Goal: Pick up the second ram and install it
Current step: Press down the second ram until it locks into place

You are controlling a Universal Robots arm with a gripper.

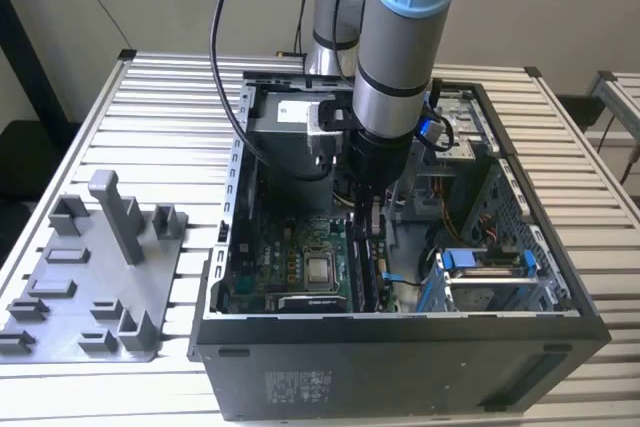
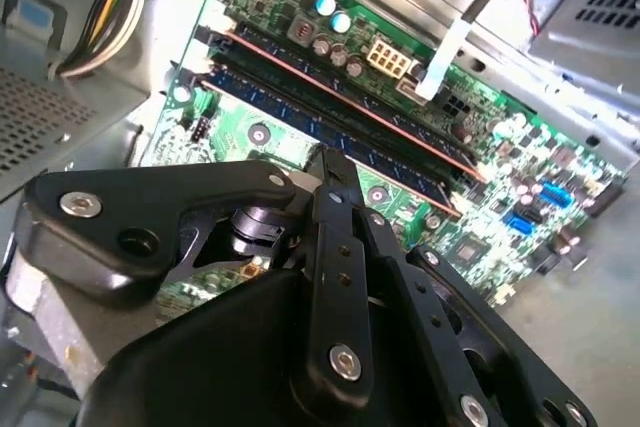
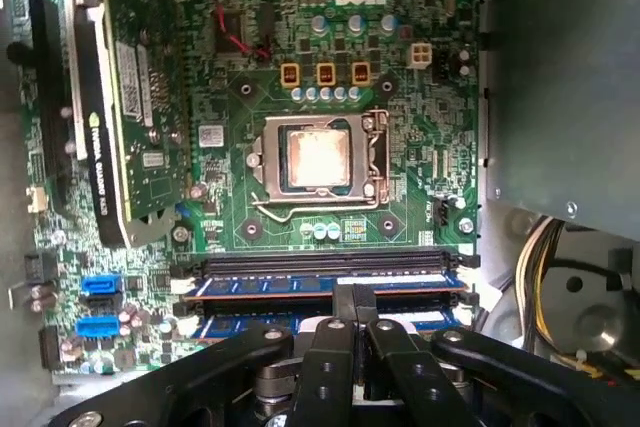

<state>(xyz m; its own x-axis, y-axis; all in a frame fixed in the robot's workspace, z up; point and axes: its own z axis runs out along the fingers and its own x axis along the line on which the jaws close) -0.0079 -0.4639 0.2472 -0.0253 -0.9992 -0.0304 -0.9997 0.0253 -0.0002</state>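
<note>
Open computer case (image 1: 400,332): lies on its side on a slatted metal table (image 1: 170,97), open face up, dark wall nearest

Grey tray (image 1: 60,277): on the table at the exterior view's left, just beside the case; upright post (image 1: 115,212) stands on it

Motherboard (image 1: 290,267): flat on the case floor, processor socket (image 1: 320,269) at its near middle

Blue-edged drive cage (image 1: 485,267): near corner of the case, at the exterior view's right

Second ram (image 2: 290,112): dark blue stick standing on edge in a slot beside the socket, directly under the claw; another stick (image 2: 300,69) sits parallel in the neighbouring slot, just beside it

Gripper (image 3: 355,297): reaches down inside the case, fingers drawn together with no gap to see, tips meeting the top edge of the second ram at about mid-length; not pinching it

Grey box (image 1: 285,127): far end of the case, left of the arm

Robot arm (image 1: 400,37): grey with blue joints, descends from the far side
</note>
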